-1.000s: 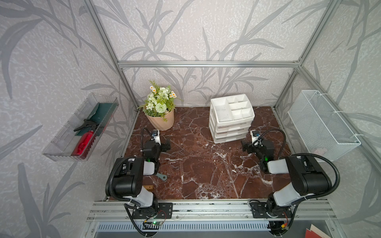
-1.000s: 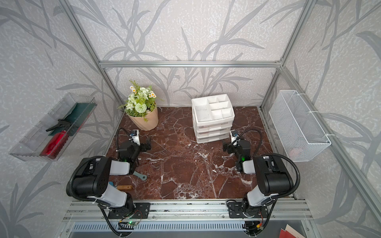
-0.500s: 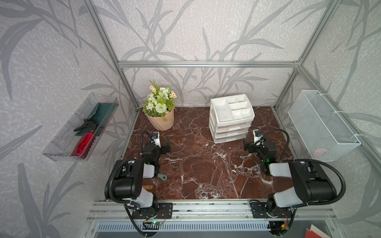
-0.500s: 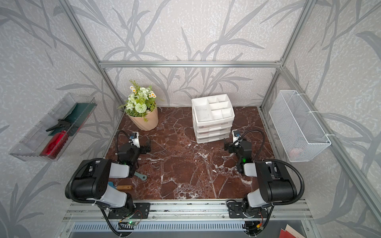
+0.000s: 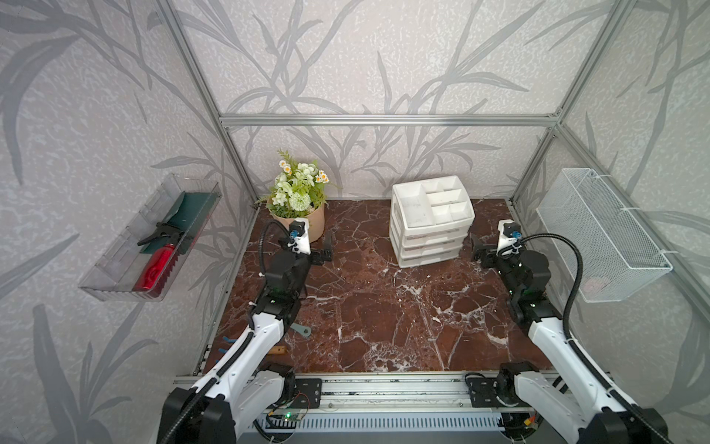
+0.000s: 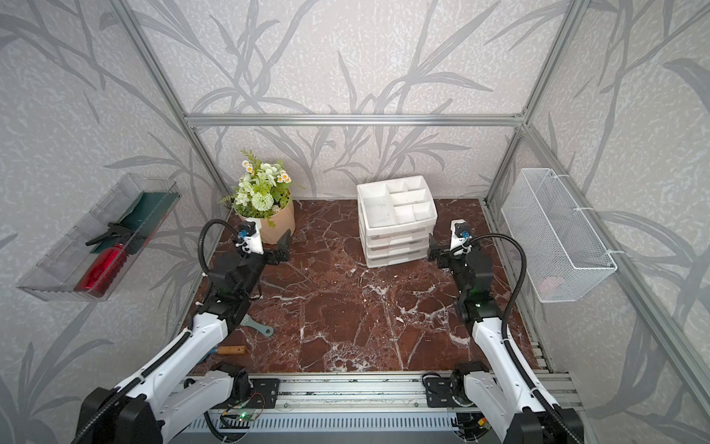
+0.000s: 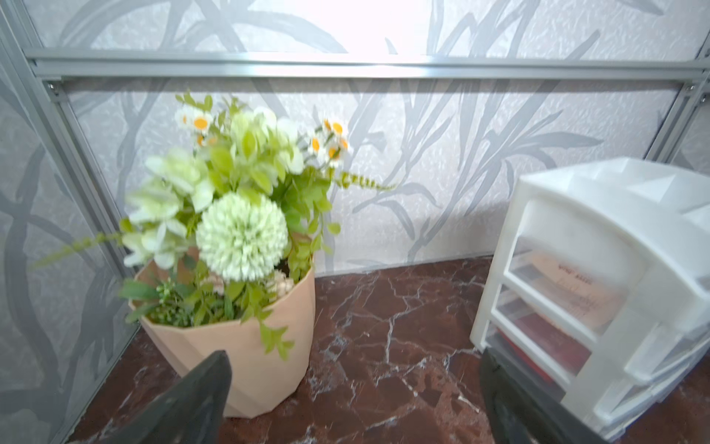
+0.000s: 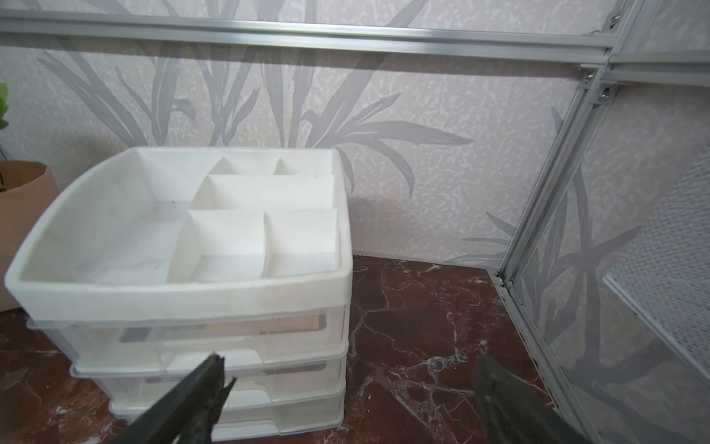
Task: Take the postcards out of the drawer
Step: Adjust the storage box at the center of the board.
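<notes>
A white drawer unit [image 5: 430,234] [image 6: 395,234] stands at the back of the marble table, its three translucent drawers all shut. In the left wrist view a beige postcard [image 7: 568,284] with dark print shows through the top drawer's side, and a dark red card [image 7: 545,338] lies in a lower drawer. In the right wrist view a pale beige shape [image 8: 284,323] shows behind the top drawer's front. My left gripper [image 5: 327,248] [image 7: 353,357] hangs open between the flower pot and the unit. My right gripper [image 5: 476,249] [image 8: 350,361] is open just right of the unit, touching nothing.
A beige pot of flowers [image 5: 299,207] stands at the back left. A clear wall tray [image 5: 153,238] holds a red bottle. A wire basket [image 5: 599,234] hangs on the right wall. A grey tool [image 5: 299,330] and a wooden-handled tool [image 5: 278,350] lie by the left arm.
Both arms have unfolded and stretched toward the back of the table, the left toward the pot, the right alongside the drawer unit. Both grippers stayed open.
</notes>
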### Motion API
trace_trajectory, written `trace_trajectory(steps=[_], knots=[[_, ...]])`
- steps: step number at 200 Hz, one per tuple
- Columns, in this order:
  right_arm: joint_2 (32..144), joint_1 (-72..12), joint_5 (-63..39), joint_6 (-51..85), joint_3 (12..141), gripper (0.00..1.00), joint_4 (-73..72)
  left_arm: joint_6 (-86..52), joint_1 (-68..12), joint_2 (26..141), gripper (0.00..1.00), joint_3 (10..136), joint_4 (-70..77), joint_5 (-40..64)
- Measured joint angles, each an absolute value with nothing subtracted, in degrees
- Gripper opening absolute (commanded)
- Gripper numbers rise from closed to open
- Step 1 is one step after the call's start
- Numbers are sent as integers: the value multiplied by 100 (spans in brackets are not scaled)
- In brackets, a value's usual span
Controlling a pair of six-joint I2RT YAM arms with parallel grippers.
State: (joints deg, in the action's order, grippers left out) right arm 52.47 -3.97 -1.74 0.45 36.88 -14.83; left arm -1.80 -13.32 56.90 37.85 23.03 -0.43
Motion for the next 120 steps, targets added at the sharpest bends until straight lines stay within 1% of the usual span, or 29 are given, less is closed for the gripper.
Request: trace_trajectory(steps=[11, 14, 26, 39, 45, 63, 86, 98, 111, 120], knots=[[5299, -403, -174, 196, 4099, 100, -1041, -338, -1409, 5813, 99, 4355, 1820, -91], [5325, -403, -187, 233, 4219, 98, -906, -379, -1433, 5848, 99, 4501, 1680, -110], [5443, -403, -320, 381, 4615, 89, -425, -499, -1573, 6031, 99, 5072, 1186, -141], [5680, -416, -534, 548, 5096, 75, 113, -607, -1776, 6248, 99, 5599, 701, -141], [5817, -432, -674, 626, 5334, 72, 362, -659, -1879, 6359, 99, 5837, 449, -139], [6351, -631, -906, 749, 6208, 67, 1111, -871, -2091, 6694, 99, 6464, -213, -56], [6893, -1247, -928, 768, 7177, 64, 1837, -1142, -2268, 7105, 99, 7098, -875, 217], [7144, -1533, -952, 784, 7647, 60, 2169, -1262, -2335, 7240, 99, 7277, -1090, 379], [7509, -1793, -1020, 790, 8259, 53, 2563, -1378, -2414, 7336, 99, 7365, -1269, 515], [7830, -1927, -1020, 770, 8731, 51, 2829, -1463, -2464, 7380, 99, 7400, -1385, 600]])
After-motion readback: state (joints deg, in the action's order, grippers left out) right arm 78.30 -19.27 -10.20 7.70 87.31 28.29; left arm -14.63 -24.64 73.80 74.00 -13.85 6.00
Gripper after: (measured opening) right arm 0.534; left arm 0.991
